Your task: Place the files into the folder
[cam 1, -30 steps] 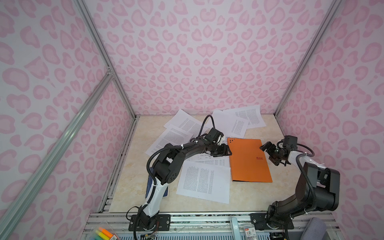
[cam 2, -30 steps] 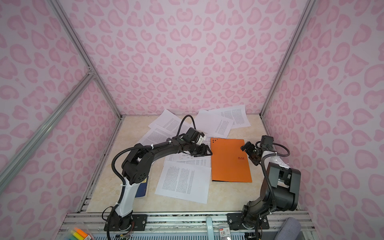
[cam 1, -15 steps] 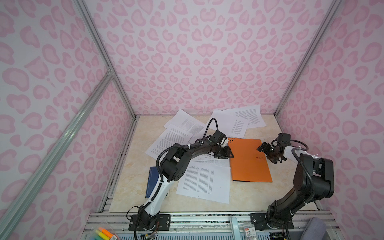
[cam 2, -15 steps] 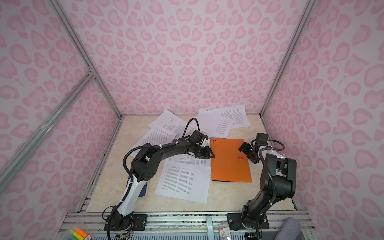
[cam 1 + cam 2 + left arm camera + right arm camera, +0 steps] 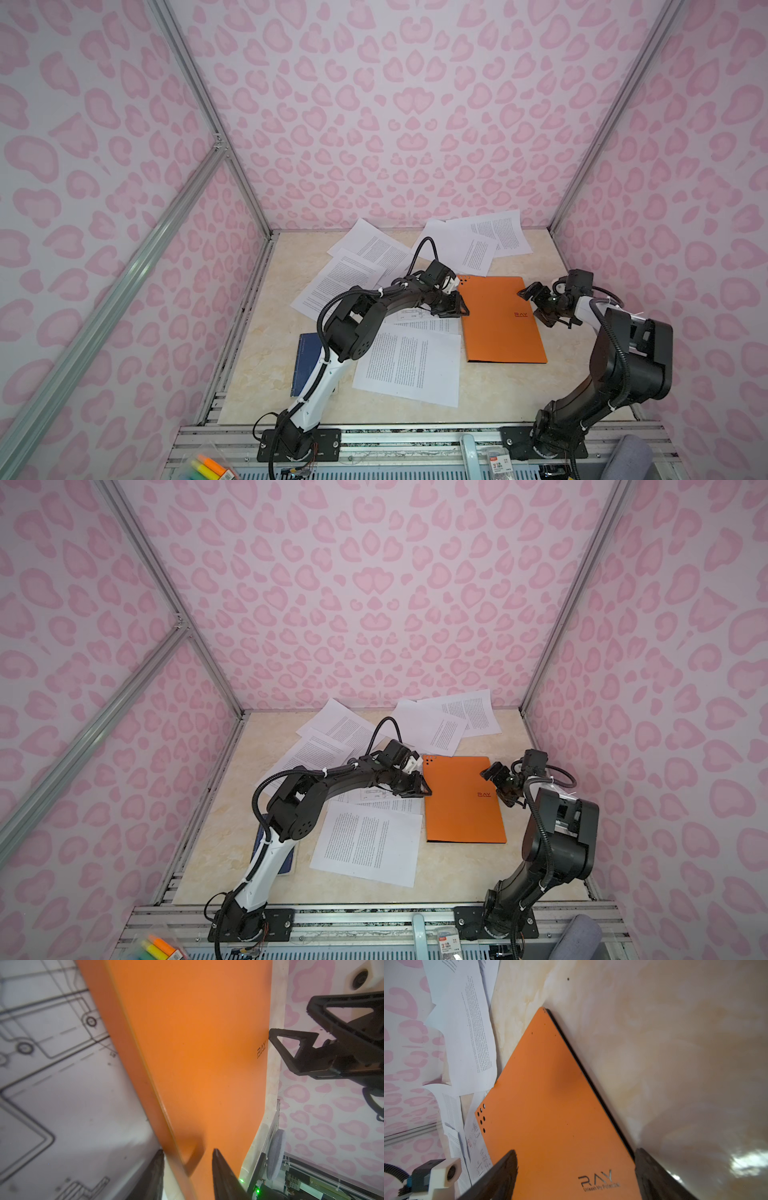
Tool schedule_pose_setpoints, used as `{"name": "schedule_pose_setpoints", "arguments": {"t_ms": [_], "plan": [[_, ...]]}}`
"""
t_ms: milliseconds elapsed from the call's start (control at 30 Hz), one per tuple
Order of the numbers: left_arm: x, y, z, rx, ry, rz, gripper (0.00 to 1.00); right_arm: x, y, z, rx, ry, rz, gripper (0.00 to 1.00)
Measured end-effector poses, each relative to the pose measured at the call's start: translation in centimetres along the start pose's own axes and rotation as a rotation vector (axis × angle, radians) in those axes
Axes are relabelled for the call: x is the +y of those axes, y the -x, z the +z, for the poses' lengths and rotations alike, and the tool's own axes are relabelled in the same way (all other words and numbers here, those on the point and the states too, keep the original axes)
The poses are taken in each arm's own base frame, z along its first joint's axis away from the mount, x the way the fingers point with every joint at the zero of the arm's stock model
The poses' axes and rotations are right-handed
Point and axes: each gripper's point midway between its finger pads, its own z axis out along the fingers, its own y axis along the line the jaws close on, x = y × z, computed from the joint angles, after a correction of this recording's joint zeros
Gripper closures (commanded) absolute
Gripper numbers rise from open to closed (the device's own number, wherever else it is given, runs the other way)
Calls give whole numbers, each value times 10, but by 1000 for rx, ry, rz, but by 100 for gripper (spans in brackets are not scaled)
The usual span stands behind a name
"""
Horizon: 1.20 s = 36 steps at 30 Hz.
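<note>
Jaws partly spread, the left gripper (image 5: 187, 1151) straddled one edge of the closed thin orange folder (image 5: 498, 328); the right gripper (image 5: 576, 1152) gaped wide over the opposite edge. White printed sheets (image 5: 409, 365) lay alongside on the beige table (image 5: 503, 397).

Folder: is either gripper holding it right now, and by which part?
Nothing is gripped yet. The left gripper straddles the folder's left long edge, jaws apart; the right gripper stands open across the right edge by the logo.
</note>
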Motion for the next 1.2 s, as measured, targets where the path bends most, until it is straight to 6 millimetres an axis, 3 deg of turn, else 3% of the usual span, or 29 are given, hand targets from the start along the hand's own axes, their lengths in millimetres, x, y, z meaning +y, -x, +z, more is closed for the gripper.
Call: {"name": "schedule_pose_setpoints", "arguments": {"t_ms": [333,600,800,967,1200], "plan": [[-2,1,0,14,-23,-5,54,34,9,-28,-77,117,-17,12],[-1,6,-6,18,-46,-35,49,66,3,-51,-116,195,-56,9],[-1,11,-9,13,-58,-54,40,86,-7,-72,-113,227,-90,6],[-3,12,-10,13,-67,-59,37,98,-14,-83,-106,195,-152,6],[-6,16,-10,-1,-78,-45,33,102,-32,-77,-66,52,-271,6]]}}
